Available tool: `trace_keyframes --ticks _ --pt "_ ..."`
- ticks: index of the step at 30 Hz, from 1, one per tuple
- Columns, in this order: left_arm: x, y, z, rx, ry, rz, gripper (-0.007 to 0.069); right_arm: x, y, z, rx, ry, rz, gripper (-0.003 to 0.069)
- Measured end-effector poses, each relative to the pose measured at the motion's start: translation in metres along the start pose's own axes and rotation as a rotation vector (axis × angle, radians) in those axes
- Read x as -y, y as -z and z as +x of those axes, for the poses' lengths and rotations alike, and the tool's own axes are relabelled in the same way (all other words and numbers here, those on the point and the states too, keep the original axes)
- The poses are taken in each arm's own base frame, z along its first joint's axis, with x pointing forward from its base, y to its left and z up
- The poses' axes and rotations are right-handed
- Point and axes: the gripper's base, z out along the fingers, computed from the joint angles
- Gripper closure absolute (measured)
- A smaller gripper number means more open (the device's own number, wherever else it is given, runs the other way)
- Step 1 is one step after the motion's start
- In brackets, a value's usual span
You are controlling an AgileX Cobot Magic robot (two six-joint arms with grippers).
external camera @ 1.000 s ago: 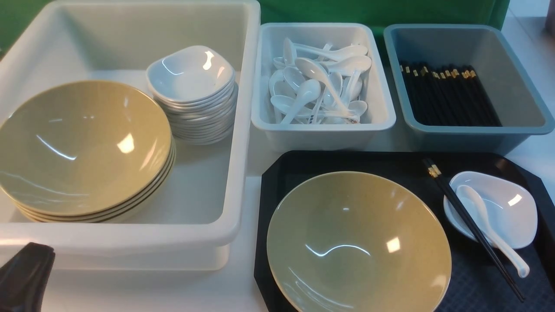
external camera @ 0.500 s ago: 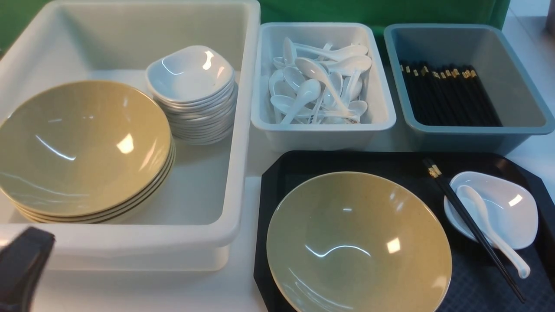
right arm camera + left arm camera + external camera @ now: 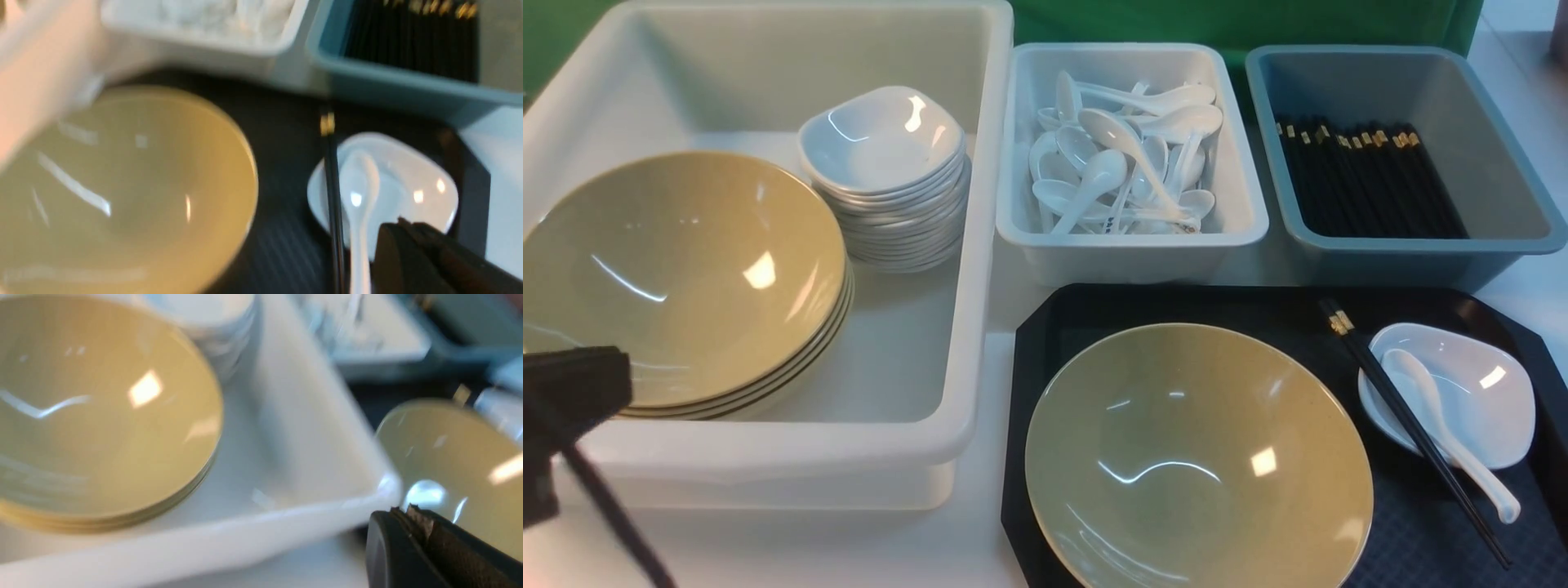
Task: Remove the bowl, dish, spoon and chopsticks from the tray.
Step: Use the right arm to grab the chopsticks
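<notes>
The black tray (image 3: 1045, 327) lies at the front right. On it the yellow bowl (image 3: 1199, 457) sits to the left and the white dish (image 3: 1474, 392) to the right. The spoon (image 3: 1445, 425) rests in the dish with its handle over the rim, and the chopsticks (image 3: 1413, 433) lie across the dish's left edge. My left gripper (image 3: 580, 380) hovers shut and empty at the front left, before the big white tub. In its wrist view the left gripper (image 3: 402, 510) is near the bowl (image 3: 457, 465). My right gripper (image 3: 402, 223) is shut and empty above the dish (image 3: 412, 179), beside the spoon (image 3: 359, 183) and chopsticks (image 3: 333, 183).
A large white tub (image 3: 964, 245) at the left holds a stack of yellow bowls (image 3: 678, 278) and a stack of white dishes (image 3: 886, 175). Behind the tray stand a small white tub (image 3: 1131, 245) of spoons and a grey-blue tub (image 3: 1405, 249) of chopsticks.
My left gripper has risen at the front left corner, now overlapping the stacked bowls' edge in the front view. Nothing on the tray has moved.
</notes>
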Motion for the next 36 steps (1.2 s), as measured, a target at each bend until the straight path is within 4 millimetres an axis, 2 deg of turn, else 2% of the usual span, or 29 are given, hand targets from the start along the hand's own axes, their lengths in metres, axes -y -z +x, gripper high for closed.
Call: trace_keyframes --ticks 4,6,7,10,11,12,13,14,15,18,19,21,24,28,31,36 --pt "-0.002 -0.006 -0.021 -0.133 -0.134 -0.011 0.0636 -0.002 -0.016 -0.025 -0.173 0.091 -0.056 0.0626" --pt "0.002 -0.012 -0.027 -0.191 -0.205 0.016 0.0636 -0.004 -0.03 -0.031 -0.241 0.133 -0.079 0.0625" --pt "0.003 -0.013 -0.028 -0.195 -0.212 0.02 0.0636 -0.004 -0.03 -0.031 -0.241 0.135 -0.077 0.0625" --pt "0.022 -0.039 -0.042 -0.316 -0.338 0.135 0.0636 -0.006 -0.064 -0.033 -0.377 0.196 -0.076 0.0625" --pt "0.023 -0.043 -0.043 -0.327 -0.344 0.14 0.0636 -0.006 -0.066 -0.033 -0.383 0.195 -0.075 0.0625" --pt "0.036 -0.058 -0.047 -0.377 -0.399 0.19 0.0636 -0.006 -0.082 -0.033 -0.433 0.2 -0.069 0.0622" --pt "0.041 -0.067 -0.048 -0.4 -0.418 0.203 0.0636 -0.005 -0.087 -0.032 -0.447 0.201 -0.067 0.062" --pt "0.042 -0.066 -0.048 -0.398 -0.426 0.207 0.0636 -0.005 -0.091 -0.032 -0.456 0.201 -0.067 0.0618" --pt "0.055 -0.084 -0.048 -0.441 -0.479 0.237 0.0636 -0.004 -0.102 -0.032 -0.484 0.195 -0.064 0.0608" --pt "0.077 -0.113 -0.044 -0.496 -0.571 0.269 0.0636 -0.002 -0.123 -0.034 -0.542 0.181 -0.053 0.0558" --pt "0.085 -0.121 -0.04 -0.508 -0.605 0.284 0.0636 -0.001 -0.131 -0.036 -0.561 0.177 -0.045 0.0517" --pt "0.094 -0.131 -0.036 -0.531 -0.634 0.297 0.0636 0.0 -0.139 -0.04 -0.579 0.171 -0.032 0.0482" --pt "0.115 -0.151 -0.024 -0.573 -0.692 0.334 0.0636 0.004 -0.161 -0.052 -0.61 0.169 -0.004 0.0354" --pt "0.129 -0.163 -0.014 -0.599 -0.729 0.358 0.0636 0.005 -0.187 -0.06 -0.645 0.165 0.001 0.026" --pt "0.131 -0.167 -0.012 -0.602 -0.733 0.36 0.0636 0.006 -0.204 -0.058 -0.683 0.159 -0.001 0.0244" --pt "0.132 -0.17 -0.013 -0.584 -0.735 0.357 0.0636 0.006 -0.233 -0.043 -0.769 0.158 -0.008 0.024"
